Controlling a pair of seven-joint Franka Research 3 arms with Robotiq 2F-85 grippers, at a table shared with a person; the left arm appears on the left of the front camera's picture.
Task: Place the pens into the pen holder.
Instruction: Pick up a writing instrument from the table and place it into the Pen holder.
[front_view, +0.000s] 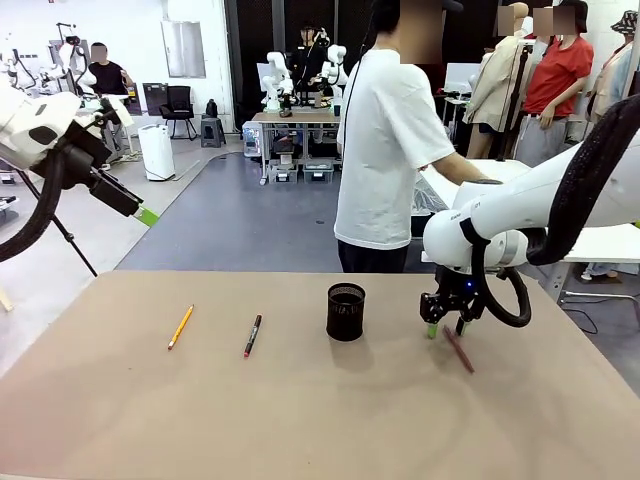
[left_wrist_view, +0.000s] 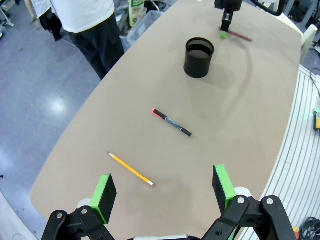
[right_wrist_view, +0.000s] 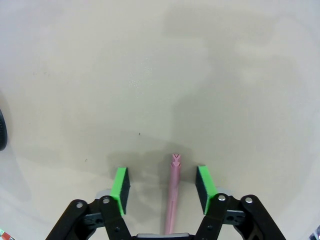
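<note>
The tan table (front_view: 300, 420) stood on a grey floor (front_view: 250, 220). The right gripper (front_view: 447, 325), jaws parted, straddled the ungripped reddish pen (front_view: 460, 350) right of the pen holder (front_view: 346, 311); the yellow pencil (front_view: 180, 327) and black pen (front_view: 252, 336) lay left of it. The left gripper (left_wrist_view: 164, 187) held nothing, jaws spread wide

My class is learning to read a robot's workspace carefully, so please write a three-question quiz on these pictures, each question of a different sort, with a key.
1. True or false: a pen already stands in the pen holder.
2. The right tool is: A) shut on a pen; B) open, with the reddish pen lying between its fingers; C) directly above the holder.
3. How many pens lie on the table?
Key: 1 false. 2 B. 3 three: the reddish pen, the yellow pencil and the black pen with red ends.
</note>
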